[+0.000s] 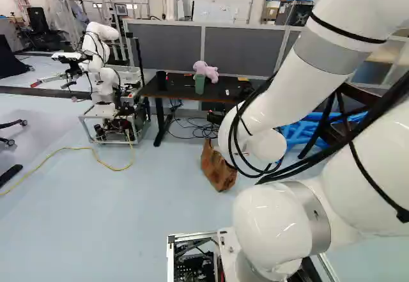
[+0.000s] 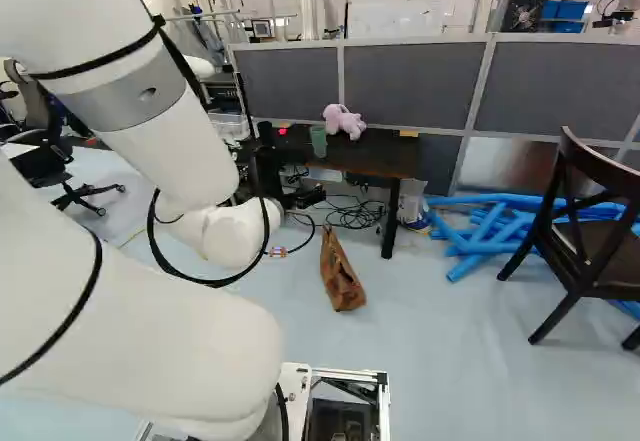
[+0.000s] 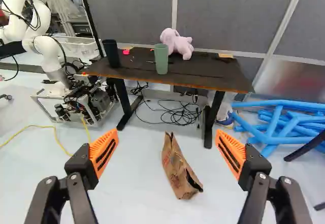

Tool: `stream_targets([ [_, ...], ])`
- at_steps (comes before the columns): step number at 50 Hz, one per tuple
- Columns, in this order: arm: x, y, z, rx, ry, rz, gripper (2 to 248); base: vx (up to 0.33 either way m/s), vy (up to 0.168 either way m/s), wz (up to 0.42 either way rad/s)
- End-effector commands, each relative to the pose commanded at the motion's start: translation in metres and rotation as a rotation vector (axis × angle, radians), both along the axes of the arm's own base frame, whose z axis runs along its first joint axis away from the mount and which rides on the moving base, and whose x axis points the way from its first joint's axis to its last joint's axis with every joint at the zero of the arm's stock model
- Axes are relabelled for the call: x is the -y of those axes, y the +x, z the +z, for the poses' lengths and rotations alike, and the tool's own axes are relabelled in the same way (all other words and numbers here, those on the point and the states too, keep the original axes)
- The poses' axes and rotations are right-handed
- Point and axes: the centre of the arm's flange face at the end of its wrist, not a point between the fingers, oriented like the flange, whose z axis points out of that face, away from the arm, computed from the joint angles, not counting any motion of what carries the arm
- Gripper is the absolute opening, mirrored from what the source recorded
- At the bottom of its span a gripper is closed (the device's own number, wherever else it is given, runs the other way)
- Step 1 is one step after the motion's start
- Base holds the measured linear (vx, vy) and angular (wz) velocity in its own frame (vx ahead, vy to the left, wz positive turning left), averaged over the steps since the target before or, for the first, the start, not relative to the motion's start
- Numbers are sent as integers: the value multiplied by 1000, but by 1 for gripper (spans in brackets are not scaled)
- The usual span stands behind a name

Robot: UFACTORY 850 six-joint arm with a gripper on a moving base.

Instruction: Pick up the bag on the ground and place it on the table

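1 brown bag (image 3: pixel 177 170) (creased) sits on the floor (image 3: pixel 137 183).

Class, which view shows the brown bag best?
The wrist view: the bag is whole and largest there. The right base view shows it whole but smaller; in the left base view the arm hides part of it.

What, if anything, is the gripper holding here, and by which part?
Nothing: the gripper is open, and the brown bag stands on the floor ahead of it.
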Motion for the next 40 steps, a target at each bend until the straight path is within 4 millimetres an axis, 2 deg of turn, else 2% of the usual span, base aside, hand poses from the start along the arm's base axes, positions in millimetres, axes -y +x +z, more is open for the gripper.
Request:
stream_targets([
  [30,0,0,0,0,0,0,247,206,2,-2],
  [40,0,14,2,-6,0,0,247,55,0,-2],
])
